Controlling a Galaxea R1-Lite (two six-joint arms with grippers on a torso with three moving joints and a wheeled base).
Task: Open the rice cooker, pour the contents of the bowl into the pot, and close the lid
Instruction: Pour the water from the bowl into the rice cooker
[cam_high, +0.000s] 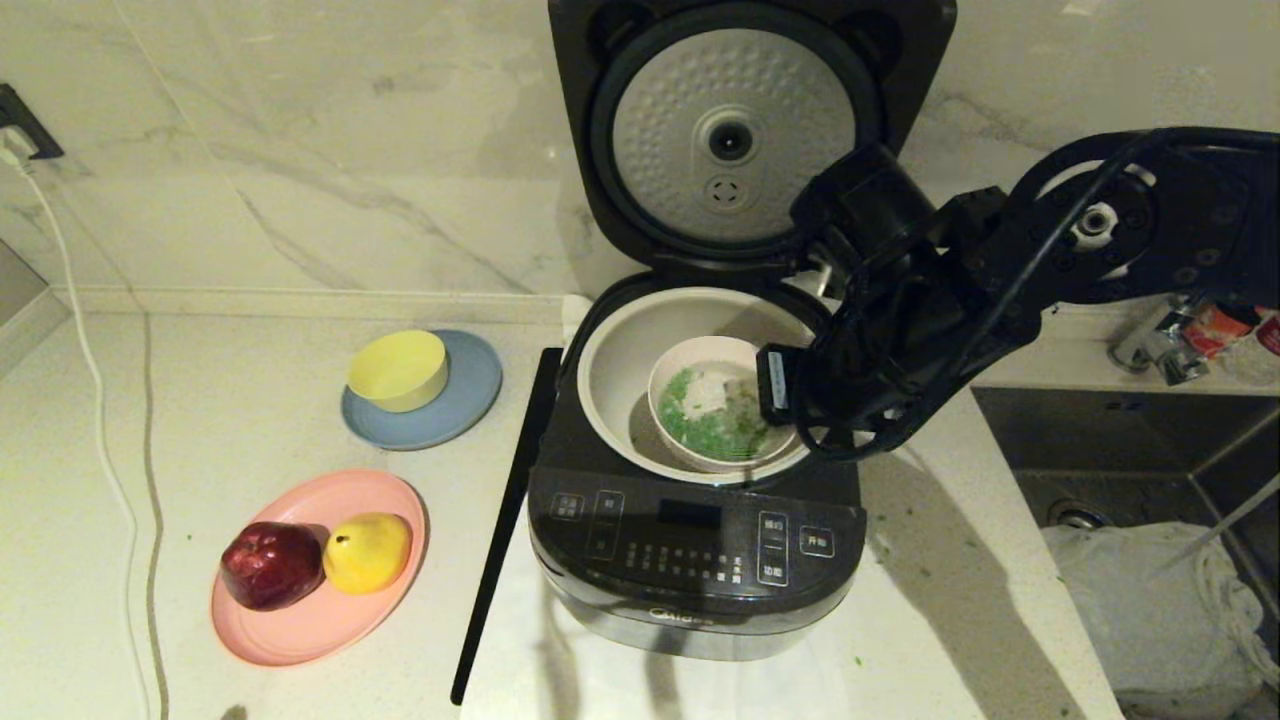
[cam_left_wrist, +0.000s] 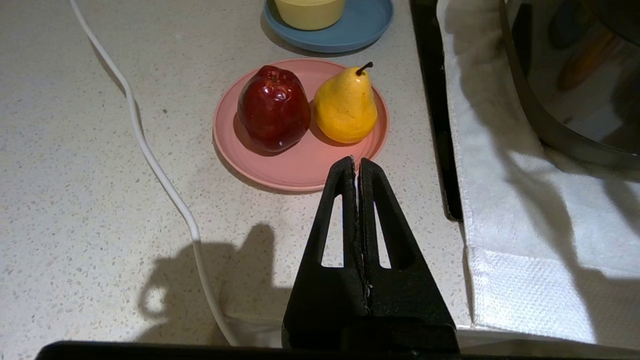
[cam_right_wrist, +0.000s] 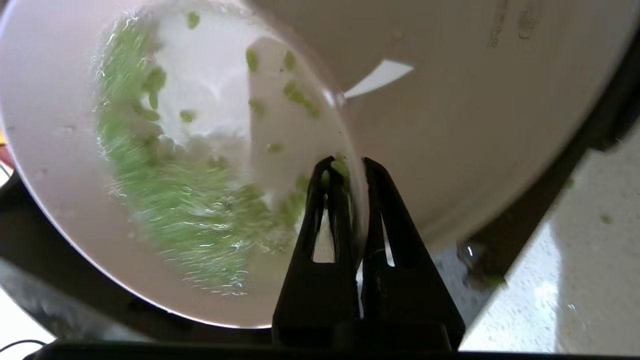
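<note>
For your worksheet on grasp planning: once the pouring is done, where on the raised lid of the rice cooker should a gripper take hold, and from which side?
Probably the lid's top free edge, approached from the front, above the pot. It stands upright on its rear hinge, dimpled underside facing forward, so pulling that edge forward and down should swing it shut. The right gripper is shut on the bowl.

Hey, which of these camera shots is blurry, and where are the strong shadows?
Right wrist view: the green bits in the bowl are smeared with motion blur. Left wrist view: sharp, with a hard shadow of the left end effector on the counter. Head view: sharp; the right arm casts a shadow beside the rice cooker.
</note>
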